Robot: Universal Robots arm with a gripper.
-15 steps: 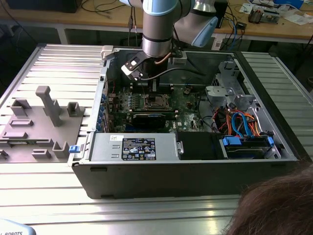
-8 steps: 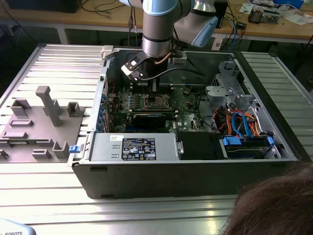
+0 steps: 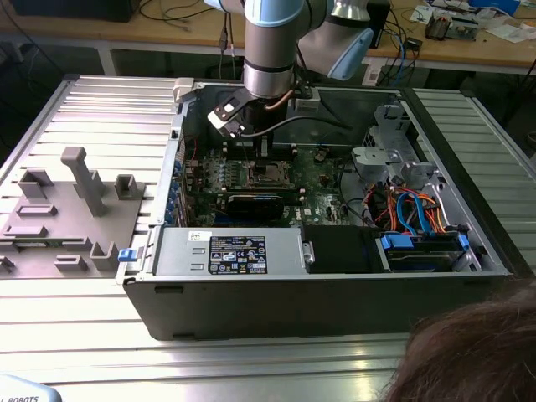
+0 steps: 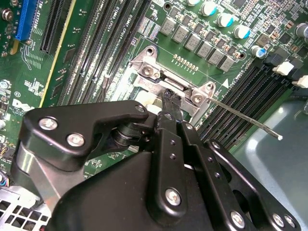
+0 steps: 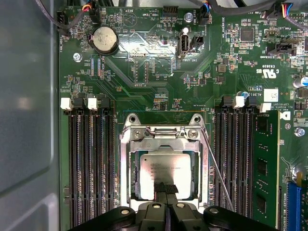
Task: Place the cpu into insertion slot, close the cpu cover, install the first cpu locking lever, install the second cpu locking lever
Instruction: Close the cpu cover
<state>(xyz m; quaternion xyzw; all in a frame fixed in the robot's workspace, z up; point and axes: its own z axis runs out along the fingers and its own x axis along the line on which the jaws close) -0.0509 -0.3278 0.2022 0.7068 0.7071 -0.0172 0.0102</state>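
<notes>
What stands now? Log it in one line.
cpu: in insertion slot | cpu cover: down around cpu | locking lever: loose, angled off the socket | gripper: shut, tips at cover edge

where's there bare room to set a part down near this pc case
Bare slatted table in front of the case, and more along the exterior view's right. Crowded: the grey fixture tray on the exterior view's left, and the board around the cpu, where the tool sits amid memory slots.
</notes>
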